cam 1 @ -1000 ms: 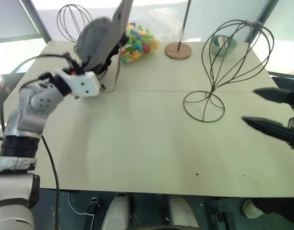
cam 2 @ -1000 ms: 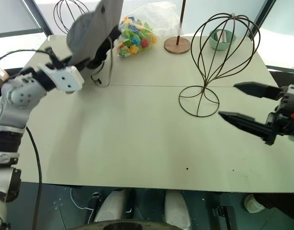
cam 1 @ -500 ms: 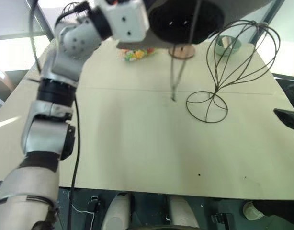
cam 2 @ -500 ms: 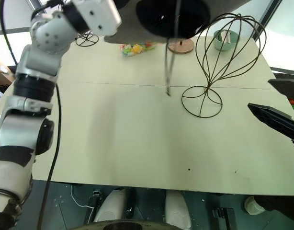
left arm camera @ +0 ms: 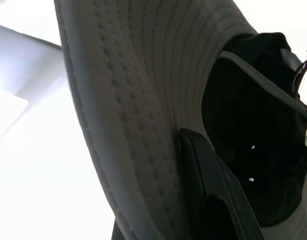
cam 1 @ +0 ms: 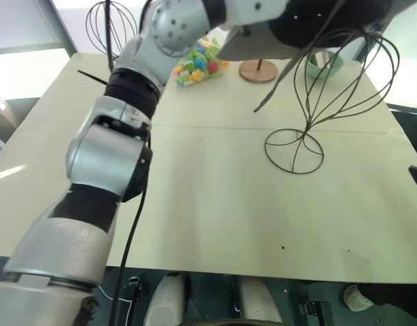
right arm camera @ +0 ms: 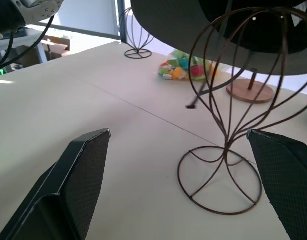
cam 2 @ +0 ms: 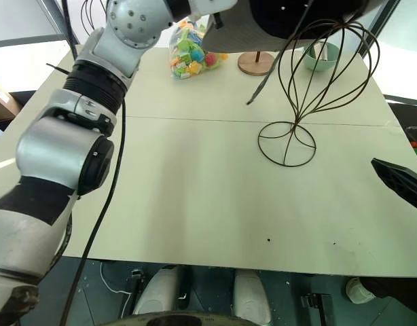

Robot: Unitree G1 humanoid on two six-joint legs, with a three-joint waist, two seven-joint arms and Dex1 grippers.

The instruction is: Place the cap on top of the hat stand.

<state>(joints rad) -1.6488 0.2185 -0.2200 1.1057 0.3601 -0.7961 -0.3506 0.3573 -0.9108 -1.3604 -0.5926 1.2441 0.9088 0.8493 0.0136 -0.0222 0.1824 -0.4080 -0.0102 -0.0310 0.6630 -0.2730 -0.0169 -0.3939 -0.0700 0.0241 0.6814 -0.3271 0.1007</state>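
Left gripper [left arm camera: 193, 165] is clamped on the brim of the cap [left arm camera: 143, 100], carrying it high over the far right part of the table [cam 1: 208, 204]. Its dark crown opening hangs just above the top of the hat stand [cam 1: 331, 88], not yet seated on the wires. Lowering and letting go remain. Right gripper [right arm camera: 183, 185] waits wide and empty near the right edge.

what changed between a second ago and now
The left gripper, shut on the brim of the cap, has swung the cap from over the table's far left corner up and rightward to just above the hat stand. The right gripper has drawn back toward the table's right edge, jaws open. The hat stand and the candy bag stayed put.
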